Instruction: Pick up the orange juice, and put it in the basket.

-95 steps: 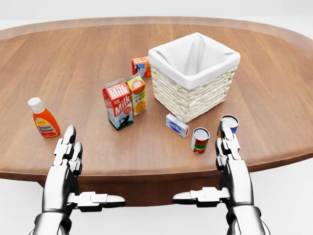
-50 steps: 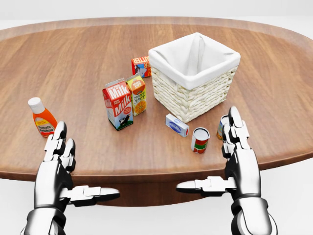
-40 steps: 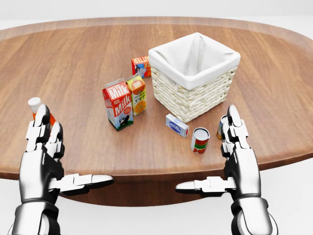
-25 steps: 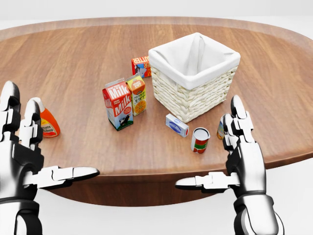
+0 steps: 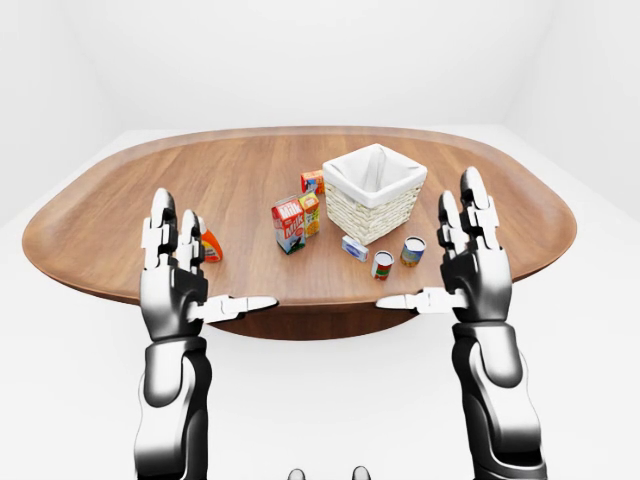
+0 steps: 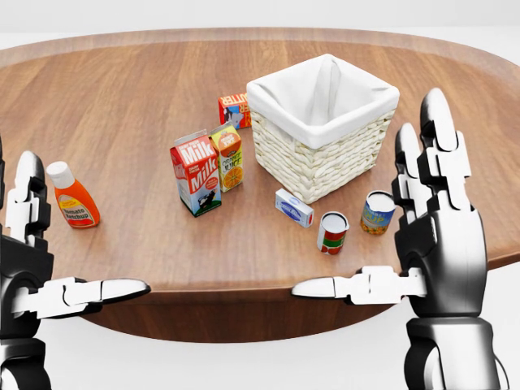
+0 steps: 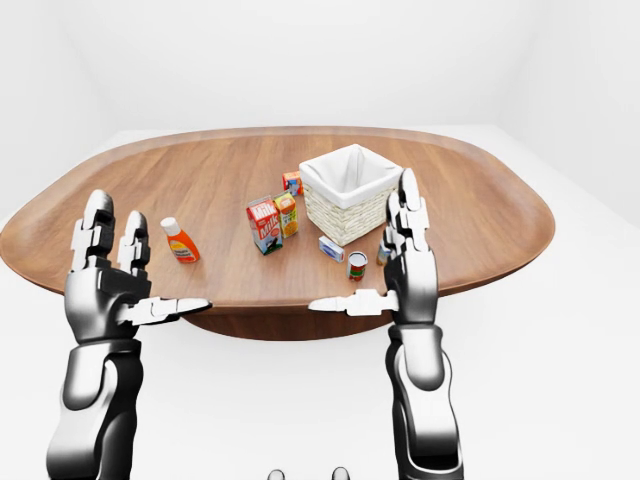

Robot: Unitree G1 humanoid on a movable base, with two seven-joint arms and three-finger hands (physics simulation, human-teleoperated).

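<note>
The orange juice carton point(image 6: 228, 158) stands upright on the wooden table point(image 6: 122, 106), touching or nearly touching the red-and-white milk carton point(image 6: 196, 173) on its left. Just to its right is the wicker basket point(image 6: 322, 122) with a white cloth lining, which shows nothing inside. My left hand point(image 6: 49, 268) is raised at the lower left of the head view, fingers spread and thumb pointing right, holding nothing. On the lower right my right hand point(image 6: 410, 244) is raised the same way, open and empty. Both hands are well short of the carton.
A ketchup bottle point(image 6: 71, 195) stands near my left hand. A red-labelled can point(image 6: 331, 232), a blue can point(image 6: 377, 213) and a small white-blue box point(image 6: 293, 208) sit below the basket. A red box point(image 6: 234, 110) stands above the juice.
Both hands have risen in the head view; the left one swung out to the left, the right one came up and uncovered the blue can. The table's objects have not moved.
</note>
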